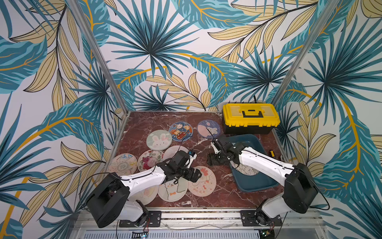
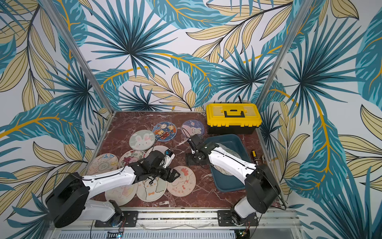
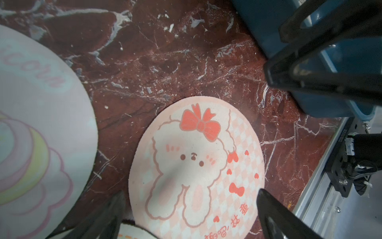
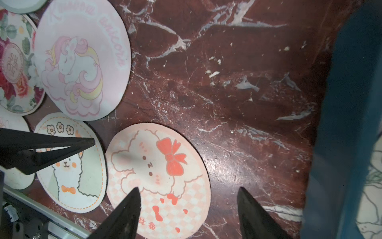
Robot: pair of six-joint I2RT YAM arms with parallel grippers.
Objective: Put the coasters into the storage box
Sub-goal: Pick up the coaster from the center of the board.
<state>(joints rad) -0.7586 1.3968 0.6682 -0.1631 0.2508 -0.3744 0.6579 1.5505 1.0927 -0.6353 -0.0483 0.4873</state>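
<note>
Several coasters lie on the red marble table. The pink coaster with a red bow (image 1: 203, 183) (image 3: 196, 165) (image 4: 157, 175) sits beside a llama coaster (image 1: 172, 190) (image 4: 72, 175). My left gripper (image 1: 197, 175) (image 3: 191, 195) hovers open over the bow coaster, its fingers spread wider than the disc. My right gripper (image 1: 209, 160) (image 4: 189, 190) is open and holds nothing. One of its fingers is above the bow coaster's edge and one above bare marble. The teal storage box (image 1: 254, 184) (image 2: 229, 186) lies under the right arm with a pale coaster (image 1: 247, 170) inside.
More coasters lie behind: unicorn (image 4: 82, 60), floral (image 1: 151, 160), green bunny (image 1: 159, 140), blue bears (image 1: 180, 131), purple bunny (image 1: 208, 128), cream (image 1: 123, 164). A yellow-lidded toolbox (image 1: 250, 118) stands behind the box. A metal rail (image 1: 196, 215) edges the front.
</note>
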